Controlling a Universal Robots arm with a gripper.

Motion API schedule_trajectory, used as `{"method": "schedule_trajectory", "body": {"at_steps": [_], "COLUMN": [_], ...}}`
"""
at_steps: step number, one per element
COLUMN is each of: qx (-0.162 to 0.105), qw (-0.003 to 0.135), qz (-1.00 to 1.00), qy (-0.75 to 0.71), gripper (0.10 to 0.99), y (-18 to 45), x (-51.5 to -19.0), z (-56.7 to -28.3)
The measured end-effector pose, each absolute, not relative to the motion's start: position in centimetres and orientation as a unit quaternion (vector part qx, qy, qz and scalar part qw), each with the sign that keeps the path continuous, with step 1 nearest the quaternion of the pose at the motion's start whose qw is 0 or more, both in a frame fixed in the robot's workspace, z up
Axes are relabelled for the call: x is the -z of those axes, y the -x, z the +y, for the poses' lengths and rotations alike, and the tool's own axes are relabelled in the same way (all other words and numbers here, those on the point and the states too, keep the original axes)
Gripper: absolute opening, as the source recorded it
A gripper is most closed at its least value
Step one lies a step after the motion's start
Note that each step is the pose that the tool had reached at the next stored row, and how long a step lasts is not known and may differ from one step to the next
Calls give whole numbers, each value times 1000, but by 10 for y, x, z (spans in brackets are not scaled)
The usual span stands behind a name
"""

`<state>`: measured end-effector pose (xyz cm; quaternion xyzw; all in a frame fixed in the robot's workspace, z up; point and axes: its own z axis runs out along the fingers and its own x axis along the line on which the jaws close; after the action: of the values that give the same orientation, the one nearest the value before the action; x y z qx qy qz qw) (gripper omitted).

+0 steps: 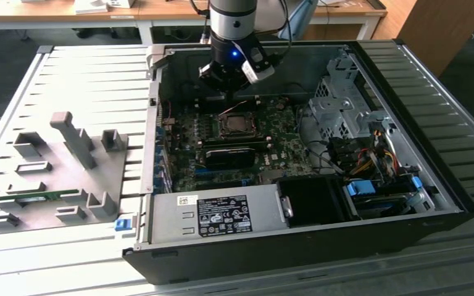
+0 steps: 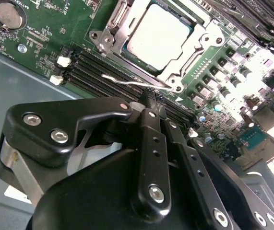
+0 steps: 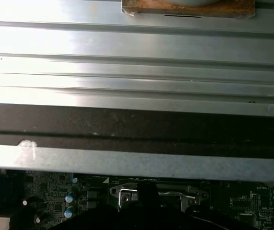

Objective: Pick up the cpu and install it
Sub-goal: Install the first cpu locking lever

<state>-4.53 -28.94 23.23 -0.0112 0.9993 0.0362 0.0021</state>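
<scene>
Gripper (image 2: 148, 103) hovers by one cpu (image 2: 158, 31) seated in one socket (image 2: 189, 52).

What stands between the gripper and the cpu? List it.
Nothing visible does. In the second wrist view the cpu lies in the socket, its silvery top bare; the gripper hangs near the socket's edge. A thin wire lever lies along that edge, not over the cpu.

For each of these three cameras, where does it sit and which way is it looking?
Exterior view: off the arm, above, looking down into the open computer case; the arm and claw hang over the motherboard.
Second wrist view: on the arm, looking past the claw at the cpu in its socket.
First wrist view: on the arm, facing the case wall.
Both wrist views show the socket lever.
</scene>
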Motion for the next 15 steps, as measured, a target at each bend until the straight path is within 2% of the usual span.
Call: {"method": "schedule_trajectory", "body": {"at_steps": [15], "qx": [-36], "qw": [2], "qz": [999], "qy": [11], "gripper": [106], "y": [39], "x": [-229], "z": [-289]}}
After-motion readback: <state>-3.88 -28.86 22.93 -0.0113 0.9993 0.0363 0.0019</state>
